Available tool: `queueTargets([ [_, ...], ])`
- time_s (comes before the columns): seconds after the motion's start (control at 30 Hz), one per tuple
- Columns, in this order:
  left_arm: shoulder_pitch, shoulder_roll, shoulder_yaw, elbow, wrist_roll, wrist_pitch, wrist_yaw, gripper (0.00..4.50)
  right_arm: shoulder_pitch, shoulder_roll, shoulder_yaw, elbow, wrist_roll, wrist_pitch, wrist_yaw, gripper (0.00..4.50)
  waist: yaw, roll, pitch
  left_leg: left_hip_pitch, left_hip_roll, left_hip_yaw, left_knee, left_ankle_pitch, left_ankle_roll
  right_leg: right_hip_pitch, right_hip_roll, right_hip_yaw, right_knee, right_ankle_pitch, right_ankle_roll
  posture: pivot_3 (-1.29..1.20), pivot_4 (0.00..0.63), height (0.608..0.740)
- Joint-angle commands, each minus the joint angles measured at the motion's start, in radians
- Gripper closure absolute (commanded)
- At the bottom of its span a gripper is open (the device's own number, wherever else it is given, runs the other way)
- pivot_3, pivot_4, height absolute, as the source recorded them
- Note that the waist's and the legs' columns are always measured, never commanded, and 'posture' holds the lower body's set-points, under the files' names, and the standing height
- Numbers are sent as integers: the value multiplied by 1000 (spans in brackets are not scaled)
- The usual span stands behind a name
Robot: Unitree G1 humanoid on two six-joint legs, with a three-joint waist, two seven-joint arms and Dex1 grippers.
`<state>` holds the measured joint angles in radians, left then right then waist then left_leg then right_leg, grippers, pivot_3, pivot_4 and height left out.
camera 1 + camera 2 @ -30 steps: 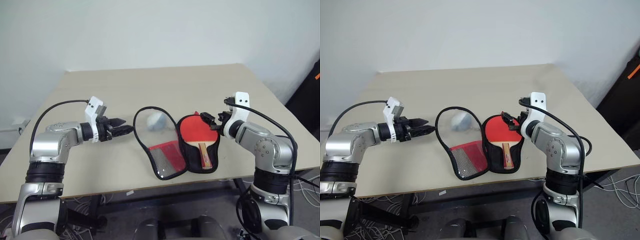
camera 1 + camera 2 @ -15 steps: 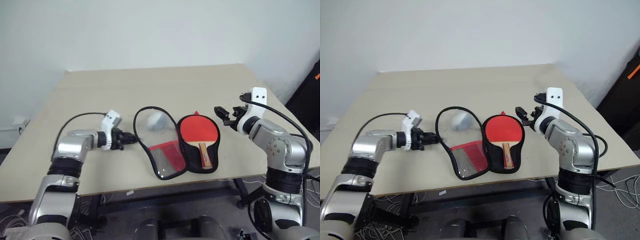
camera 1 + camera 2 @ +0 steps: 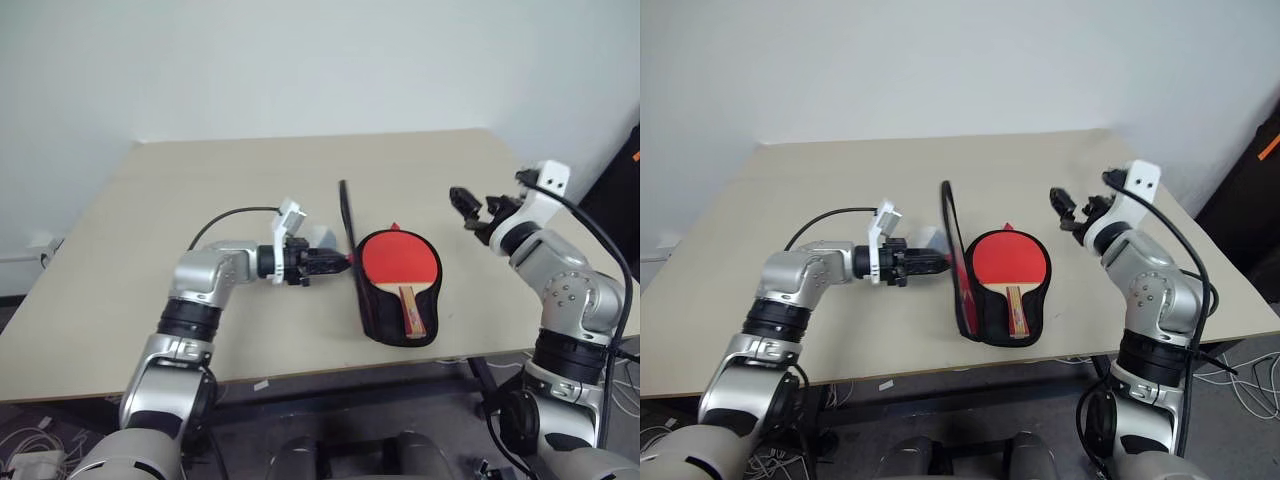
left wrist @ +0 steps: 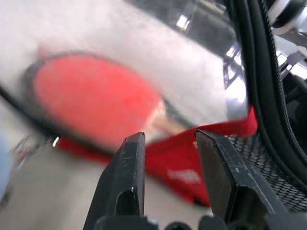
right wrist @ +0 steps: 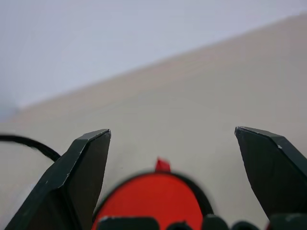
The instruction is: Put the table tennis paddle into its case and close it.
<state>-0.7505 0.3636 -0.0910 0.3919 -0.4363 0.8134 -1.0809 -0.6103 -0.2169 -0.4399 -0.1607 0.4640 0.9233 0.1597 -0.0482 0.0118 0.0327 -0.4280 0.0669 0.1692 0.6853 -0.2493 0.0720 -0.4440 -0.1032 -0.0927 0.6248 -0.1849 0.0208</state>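
since a second ago the left gripper (image 3: 335, 263) has swung the case's (image 3: 392, 330) loose flap (image 3: 347, 225) from flat on the table (image 3: 200, 190) up on edge, fingers seemingly pinched on its rim. the table tennis paddle (image 3: 400, 262) lies in the lower half. the right gripper (image 3: 472, 210) hovers spread wide, empty. closing is underway; next, fold the flap over.

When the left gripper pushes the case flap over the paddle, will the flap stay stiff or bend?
The flap is thin fabric standing on edge where the left gripper meets it, so it will probably flex and sag. Its piped edge may keep some shape. The paddle lying in the lower half looks rigid and should support it.
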Motion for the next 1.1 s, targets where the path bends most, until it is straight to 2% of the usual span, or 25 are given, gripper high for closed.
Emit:
queueTargets([
  [0.03,-26,-30,6,7,-4,-9,19,2729,-27,-3,-36,2,20,-47,-42,0,0,0,0,0,0,0,0,0,0,0,0,0,0,0,0,0,0,724],
  [0.23,17,-53,21,-24,-32,45,48,2729,-8,3,-45,22,18,-85,-99,0,-2,0,0,0,0,0,0,0,0,0,0,0,0,0,-1,0,0,724],
  [0.27,27,-49,27,-35,-41,58,48,2568,-6,6,-49,24,21,-90,-108,0,-5,0,0,0,0,0,0,0,0,0,0,0,0,0,-1,0,0,724],
  [0.33,45,-44,49,-57,-64,94,62,2177,-1,12,-53,28,25,-103,-122,0,-4,0,0,0,0,0,0,0,0,0,0,0,0,0,-1,0,0,724],
  [0.53,67,-62,139,-94,-144,258,162,105,7,24,-40,46,24,-127,-138,0,-4,0,0,0,0,-2,0,0,0,0,0,0,0,0,-1,0,0,724],
  [0.87,50,-185,160,-20,-126,454,404,105,6,37,-39,63,34,-133,-172,0,-4,1,0,0,-1,-10,1,1,1,1,0,-1,0,0,0,0,0,724],
  [1.1,-18,-273,292,130,-141,519,563,105,14,31,-57,69,45,-128,-198,0,3,1,0,0,-1,-11,1,1,1,3,0,-2,0,0,0,0,0,724],
])
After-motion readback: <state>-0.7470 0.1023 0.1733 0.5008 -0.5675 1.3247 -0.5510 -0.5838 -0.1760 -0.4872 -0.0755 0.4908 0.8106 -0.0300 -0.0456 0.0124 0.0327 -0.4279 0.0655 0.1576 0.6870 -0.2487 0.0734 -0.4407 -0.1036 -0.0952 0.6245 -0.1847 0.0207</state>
